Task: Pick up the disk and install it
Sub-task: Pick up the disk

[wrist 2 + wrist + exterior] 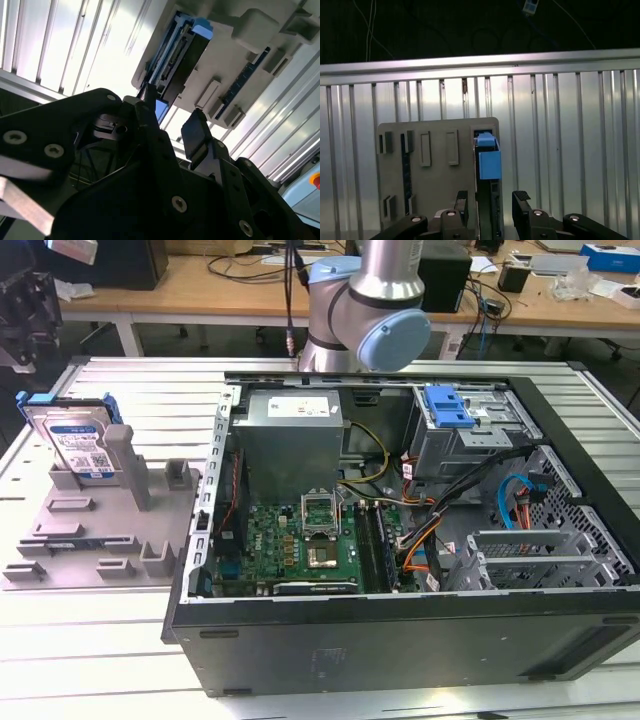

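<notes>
In the first wrist view the gripper [491,204] hangs above the upright disk [489,162] — fingers spread, nothing held.

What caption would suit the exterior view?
Disk stands in the grey fixture plate beside the open computer case.

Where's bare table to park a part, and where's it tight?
Bare table in front of the fixture plate, left of the case in the exterior view; also behind the plate. Crowded: inside the case, cables crossing it; the disk fills the plate's far corner.
</notes>
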You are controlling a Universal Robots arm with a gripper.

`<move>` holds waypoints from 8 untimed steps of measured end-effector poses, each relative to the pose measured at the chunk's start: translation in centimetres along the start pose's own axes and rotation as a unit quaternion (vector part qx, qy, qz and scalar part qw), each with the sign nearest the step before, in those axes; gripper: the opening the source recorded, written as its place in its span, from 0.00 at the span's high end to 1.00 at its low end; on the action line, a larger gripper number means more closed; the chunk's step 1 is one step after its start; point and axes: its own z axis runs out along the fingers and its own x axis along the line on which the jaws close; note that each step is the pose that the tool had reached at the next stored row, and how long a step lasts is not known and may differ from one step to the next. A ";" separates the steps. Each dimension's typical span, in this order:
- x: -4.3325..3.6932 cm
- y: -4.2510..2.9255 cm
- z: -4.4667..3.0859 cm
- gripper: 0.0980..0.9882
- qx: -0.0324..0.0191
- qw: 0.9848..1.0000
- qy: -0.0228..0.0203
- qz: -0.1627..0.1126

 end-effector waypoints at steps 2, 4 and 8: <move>-0.03 0.32 0.09 0.57 0.000 1.000 0.000 0.000; -0.06 0.63 0.18 0.57 0.000 1.000 0.000 -0.001; -0.07 1.06 0.50 0.57 0.000 1.000 0.000 -0.002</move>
